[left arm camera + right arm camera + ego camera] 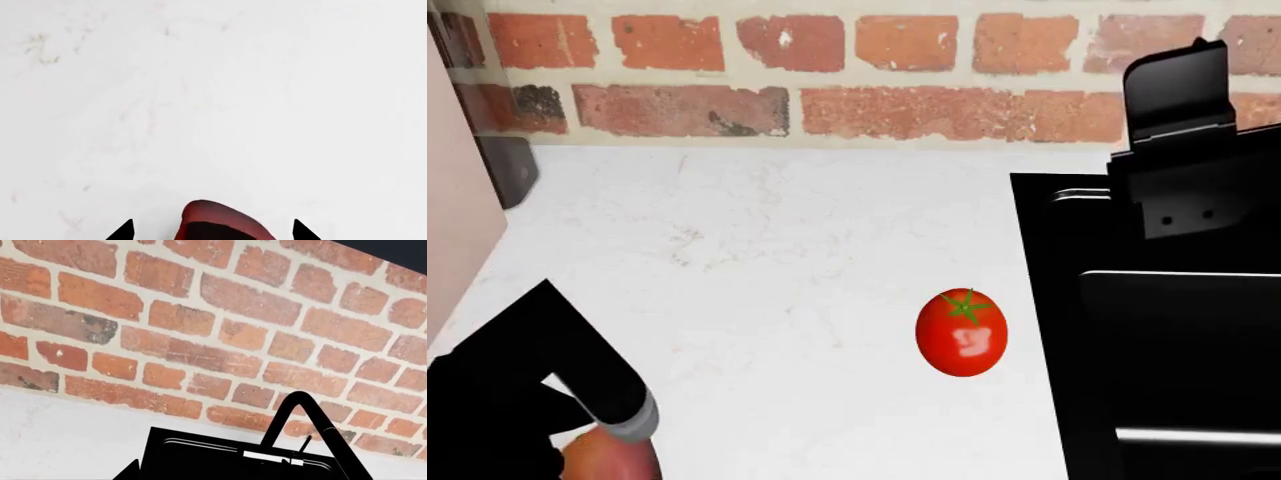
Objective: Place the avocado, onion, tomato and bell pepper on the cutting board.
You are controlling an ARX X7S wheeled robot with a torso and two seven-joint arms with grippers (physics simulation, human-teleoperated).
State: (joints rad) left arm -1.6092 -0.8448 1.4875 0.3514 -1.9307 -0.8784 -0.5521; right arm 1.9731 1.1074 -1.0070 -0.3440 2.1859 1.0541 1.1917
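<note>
The glossy red round tomato (962, 333) with its green star calyx sits on the white speckled countertop (774, 260) just beside a black sink (1154, 370), while the left gripper (212, 231), fingertips spread, straddles a dull reddish-brown bell pepper (217, 220) (whether clamped I cannot tell).

White speckled countertop (761, 230) with tomato (961, 333), bell pepper (217, 222)

The tomato (962, 333) is glossy bright red and round, upright with its green star-shaped calyx on top, lying on the white counter just beside the black sink's left edge. The bell pepper (220, 221), dull reddish-brown, shows only in part, well to the tomato's left; its pose cannot be told.
</note>
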